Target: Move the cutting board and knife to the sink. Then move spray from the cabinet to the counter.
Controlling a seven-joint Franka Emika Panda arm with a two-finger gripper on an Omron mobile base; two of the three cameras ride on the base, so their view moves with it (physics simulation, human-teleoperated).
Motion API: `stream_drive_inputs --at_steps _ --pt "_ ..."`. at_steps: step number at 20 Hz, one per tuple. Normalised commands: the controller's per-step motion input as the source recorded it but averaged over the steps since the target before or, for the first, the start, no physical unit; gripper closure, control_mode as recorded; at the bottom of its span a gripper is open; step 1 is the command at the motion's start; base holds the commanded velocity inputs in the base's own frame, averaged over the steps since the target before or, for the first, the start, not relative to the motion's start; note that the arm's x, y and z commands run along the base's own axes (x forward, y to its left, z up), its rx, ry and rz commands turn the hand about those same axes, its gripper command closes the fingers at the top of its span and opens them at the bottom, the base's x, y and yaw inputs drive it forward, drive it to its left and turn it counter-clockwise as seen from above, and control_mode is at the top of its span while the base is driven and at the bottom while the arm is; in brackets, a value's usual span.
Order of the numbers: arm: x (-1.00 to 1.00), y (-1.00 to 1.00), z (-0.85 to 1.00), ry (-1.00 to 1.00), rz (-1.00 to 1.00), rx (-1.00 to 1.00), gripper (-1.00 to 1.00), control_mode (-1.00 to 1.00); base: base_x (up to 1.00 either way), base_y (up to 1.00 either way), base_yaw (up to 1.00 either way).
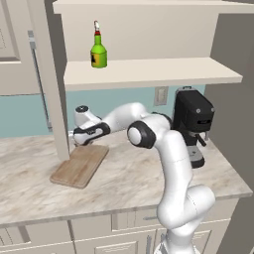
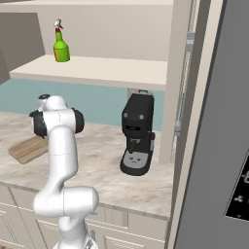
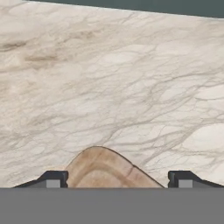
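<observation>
Reaching low over the counter (image 1: 149,183) with the gripper (image 3: 117,179) straddling a rounded corner of the cutting board (image 1: 80,166) — fingertips (image 3: 53,178) standing spread on either side of the wood, not visibly touching it. Lying flat on the stone near the cabinet (image 1: 149,72) post, one board end poking out behind the arm in the right base view. Standing upright on the lower shelf — the green spray (image 1: 98,51). Sitting on the counter to the right, a black coffee machine (image 1: 192,126).
</observation>
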Motion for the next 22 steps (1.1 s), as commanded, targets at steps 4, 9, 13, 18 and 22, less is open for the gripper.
stream_drive_inputs --at_steps 4,9,13,18,22 --pt "0.00 0.18 -0.60 0.09 0.09 0.00 -1.00 -1.00 0.00 0.00 0.00" --pt "-0.08 0.13 -0.56 0.07 0.09 0.00 -1.00 -1.00 0.00 0.00 0.00" --pt "-0.46 0.07 -0.61 0.03 0.10 0.00 -1.00 -1.00 0.00 0.00 0.00" --pt "-0.90 0.03 -0.68 0.00 0.05 0.00 -1.00 -1.00 0.00 0.00 0.00" --pt "-1.00 0.04 -0.63 0.00 0.02 0.00 -1.00 -1.00 0.00 0.00 0.00"
